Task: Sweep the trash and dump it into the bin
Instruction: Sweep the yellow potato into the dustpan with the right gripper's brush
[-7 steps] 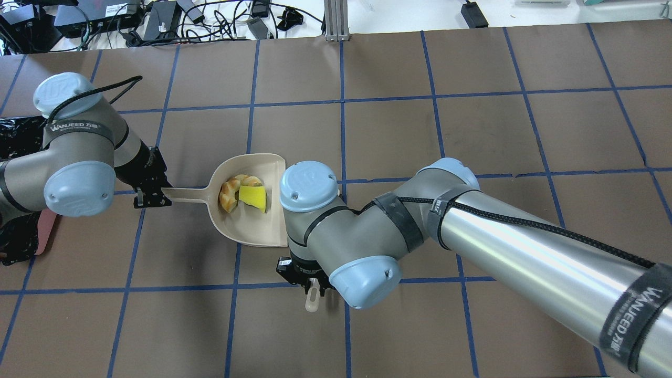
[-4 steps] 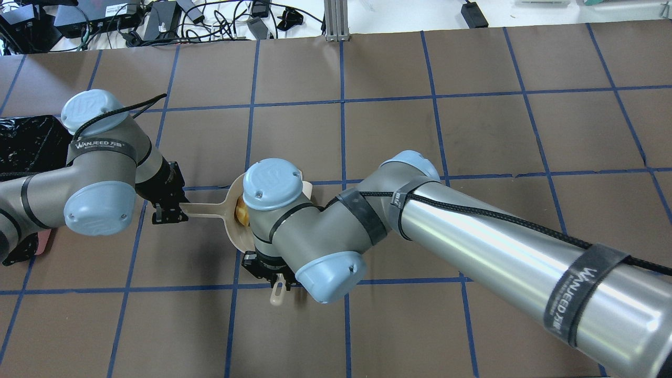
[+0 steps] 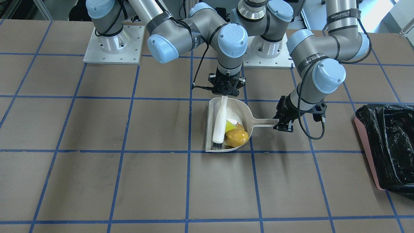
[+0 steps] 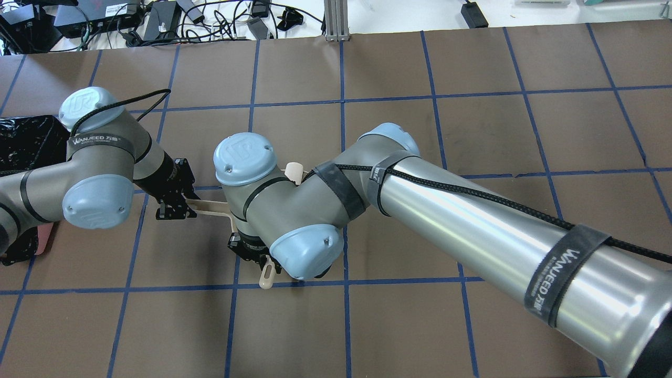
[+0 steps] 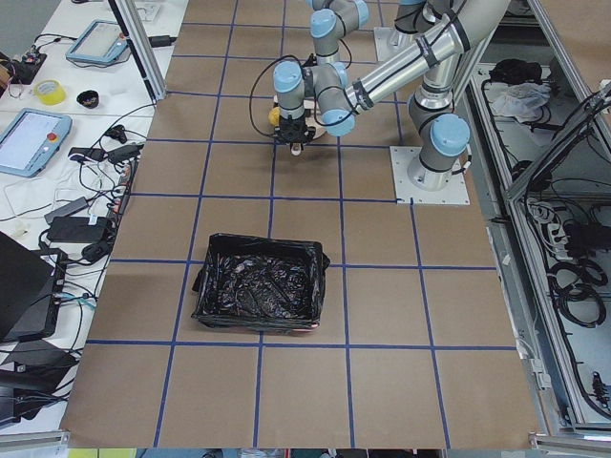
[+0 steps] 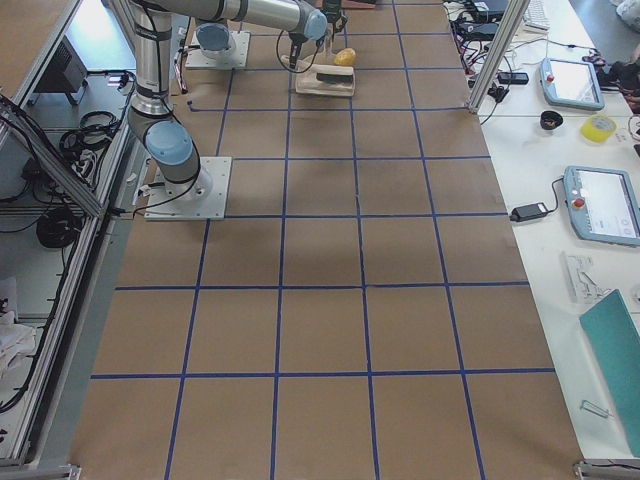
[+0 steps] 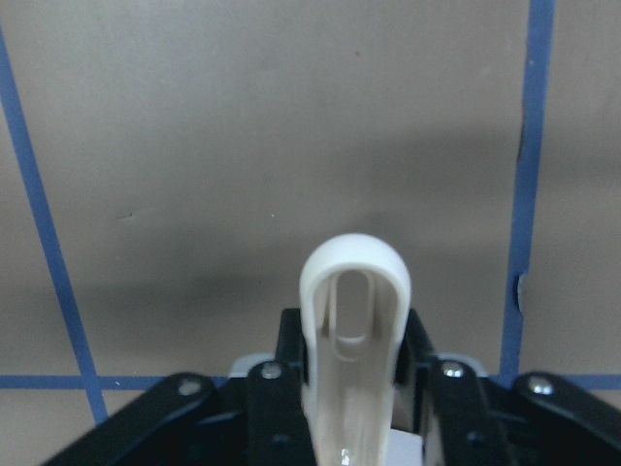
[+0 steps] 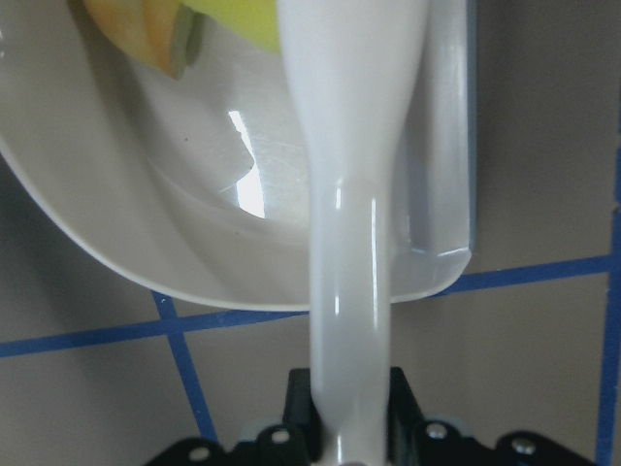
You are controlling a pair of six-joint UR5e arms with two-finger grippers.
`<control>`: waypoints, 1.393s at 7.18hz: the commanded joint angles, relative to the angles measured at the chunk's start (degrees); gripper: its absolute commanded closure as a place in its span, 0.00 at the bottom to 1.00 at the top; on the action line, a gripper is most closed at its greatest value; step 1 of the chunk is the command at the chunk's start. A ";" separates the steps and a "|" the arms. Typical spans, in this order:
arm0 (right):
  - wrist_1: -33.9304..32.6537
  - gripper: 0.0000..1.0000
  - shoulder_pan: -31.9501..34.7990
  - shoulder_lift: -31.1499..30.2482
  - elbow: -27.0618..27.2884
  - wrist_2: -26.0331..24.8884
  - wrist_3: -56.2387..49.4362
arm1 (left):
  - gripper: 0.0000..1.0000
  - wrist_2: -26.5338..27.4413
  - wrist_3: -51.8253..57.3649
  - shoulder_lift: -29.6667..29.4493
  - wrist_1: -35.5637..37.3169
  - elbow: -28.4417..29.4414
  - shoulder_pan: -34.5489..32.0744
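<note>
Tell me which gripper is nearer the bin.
Left. The left gripper, on the dustpan handle, is nearer the bin; the right gripper, holding the brush, lies beyond the dustpan.

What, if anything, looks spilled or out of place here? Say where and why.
Nothing stands out. The golden-brown roll and yellow wedge sit inside the dustpan, and no piece lies outside it. The right gripper holds the brush along the pan's open edge; the left gripper holds its handle. The bin stands apart.
</note>
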 commanded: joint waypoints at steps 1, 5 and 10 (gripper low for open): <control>5.24 1.00 -0.54 -4.53 0.08 -1.12 -0.29 | 1.00 -3.36 3.85 -2.01 -4.10 3.51 0.68; 10.31 1.00 -1.86 -6.03 -0.27 -5.57 -6.05 | 1.00 -3.10 3.94 -2.64 -4.19 4.93 1.56; 17.97 1.00 -7.13 -10.61 -2.02 -6.91 -13.97 | 1.00 -4.85 4.29 -2.46 -10.31 14.57 6.37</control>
